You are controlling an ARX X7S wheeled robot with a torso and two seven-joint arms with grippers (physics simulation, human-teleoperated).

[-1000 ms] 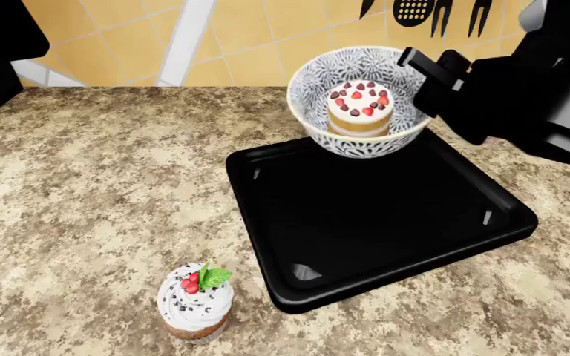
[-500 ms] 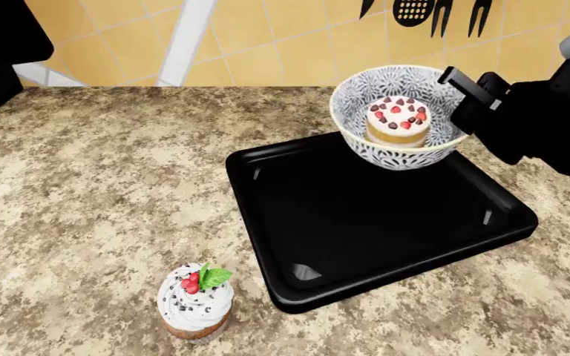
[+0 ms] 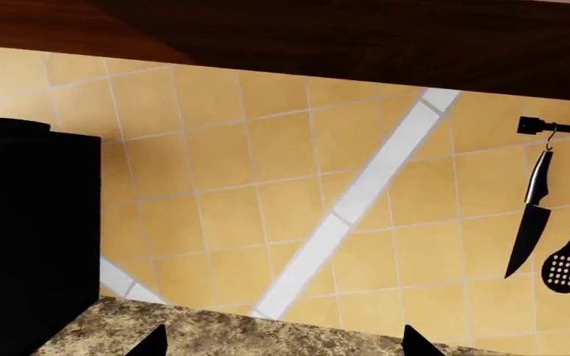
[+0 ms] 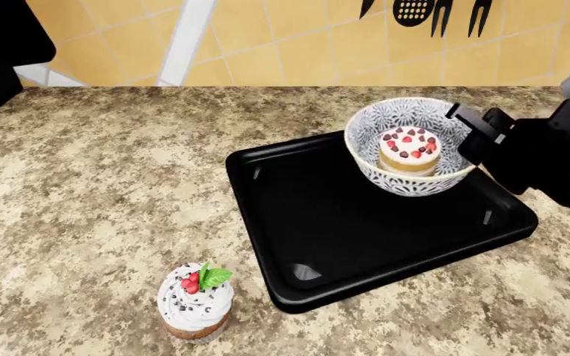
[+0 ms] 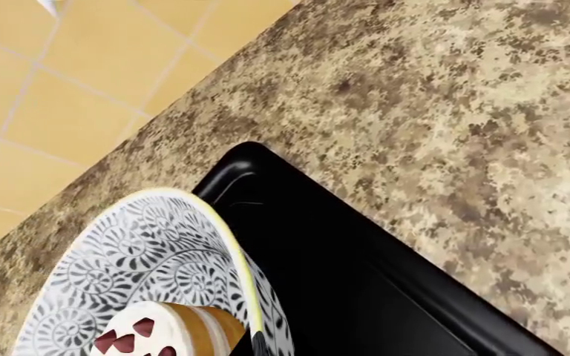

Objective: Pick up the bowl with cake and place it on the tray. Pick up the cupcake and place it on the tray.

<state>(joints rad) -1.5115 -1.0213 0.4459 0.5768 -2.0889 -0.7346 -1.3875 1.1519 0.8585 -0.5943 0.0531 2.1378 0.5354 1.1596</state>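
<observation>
Right of centre in the head view: bowl (image 4: 411, 158) with cake (image 4: 409, 150) inside, over the tray's (image 4: 364, 222) upper right part. Right gripper (image 4: 469, 132) jaws closed on bowl's right rim. Cupcake (image 4: 195, 300) on worktop (image 4: 97, 193), lower left. Left gripper: only two tips visible, jaw state unclear.

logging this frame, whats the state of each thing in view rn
Dark-patterned white ceramic bowl: held at its rim by the right hand, over the tray's far right part; contact with the tray unclear.
Small layered cake with white icing and berries: upright inside the bowl.
Glossy black rectangular tray: flat on the counter.
Frosted cupcake in brown wrapper: upright on the counter, off the tray.
Left hand: open, holding nothing.
</observation>
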